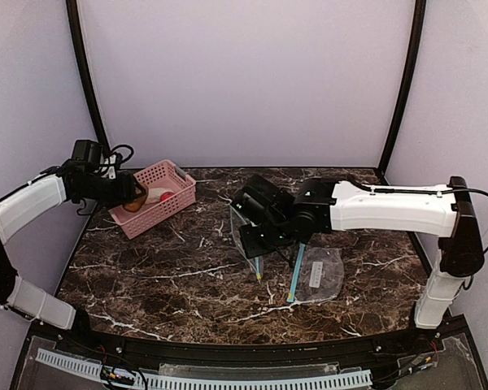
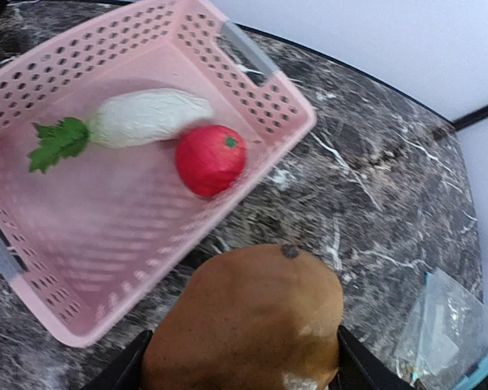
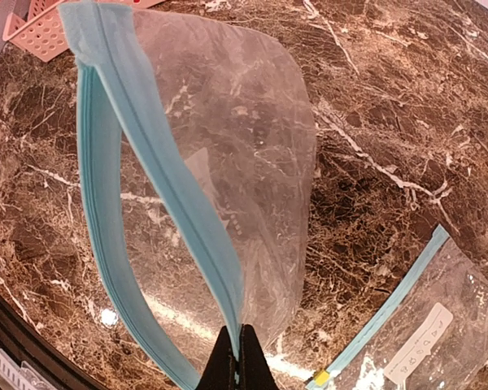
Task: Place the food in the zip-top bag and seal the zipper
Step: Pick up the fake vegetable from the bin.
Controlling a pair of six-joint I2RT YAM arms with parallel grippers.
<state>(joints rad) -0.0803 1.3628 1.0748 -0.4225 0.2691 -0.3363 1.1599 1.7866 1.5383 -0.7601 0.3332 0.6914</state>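
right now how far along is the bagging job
Nothing is bagged or zipped yet. The left jaws grip the bun; the right jaws hold the zip-top bag up, mouth open. Left: red ball, whitish piece, green sprig in the pink basket, then sealing.

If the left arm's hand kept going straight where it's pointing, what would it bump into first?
Probably the pink basket: its wall lies just ahead of the left gripper, whose jaws hold the brown bun. The red ball sits beyond. Depth is unclear, so it might pass above the wall.
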